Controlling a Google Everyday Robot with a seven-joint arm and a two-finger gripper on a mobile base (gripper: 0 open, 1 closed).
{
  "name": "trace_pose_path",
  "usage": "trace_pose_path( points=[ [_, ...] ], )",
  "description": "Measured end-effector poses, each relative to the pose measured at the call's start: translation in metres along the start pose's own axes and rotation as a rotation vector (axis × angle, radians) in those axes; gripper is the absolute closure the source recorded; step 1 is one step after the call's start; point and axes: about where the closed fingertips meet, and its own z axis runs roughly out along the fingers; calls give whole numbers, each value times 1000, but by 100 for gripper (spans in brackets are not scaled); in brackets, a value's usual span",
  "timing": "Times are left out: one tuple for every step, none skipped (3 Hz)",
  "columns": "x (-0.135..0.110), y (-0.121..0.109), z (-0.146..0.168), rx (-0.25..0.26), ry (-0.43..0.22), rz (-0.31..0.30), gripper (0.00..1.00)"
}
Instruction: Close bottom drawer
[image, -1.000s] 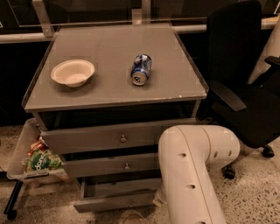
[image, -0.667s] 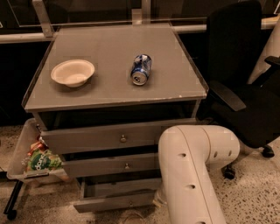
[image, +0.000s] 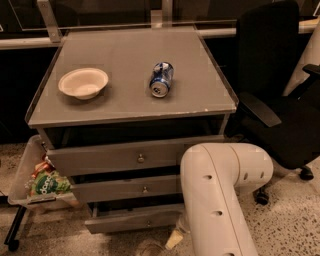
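Note:
The bottom drawer (image: 131, 220) is the lowest of three grey drawers in the cabinet (image: 130, 112). It stands pulled out a short way, with a narrow strip of its tray showing above the flat front panel. My white arm (image: 220, 200) reaches down in front of the cabinet's right side. My gripper (image: 173, 240) is low by the right end of the bottom drawer's front, mostly hidden behind the arm; only a pale tip shows. The middle drawer (image: 125, 189) and the top drawer (image: 120, 158) are shut.
A cream bowl (image: 83, 82) and a blue can lying on its side (image: 161, 79) are on the cabinet top. A black office chair (image: 280, 110) stands close on the right. A bin with snack bags (image: 44, 183) hangs at the left. The floor is speckled.
The bottom drawer's front panel has slid a little inward, and less of its tray shows. The arm's elbow has hardly moved.

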Motion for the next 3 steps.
trace_pose_path(
  points=[
    [0, 0, 0, 0, 0, 0, 0],
    [0, 0, 0, 0, 0, 0, 19],
    [0, 0, 0, 0, 0, 0, 42]
  ],
)
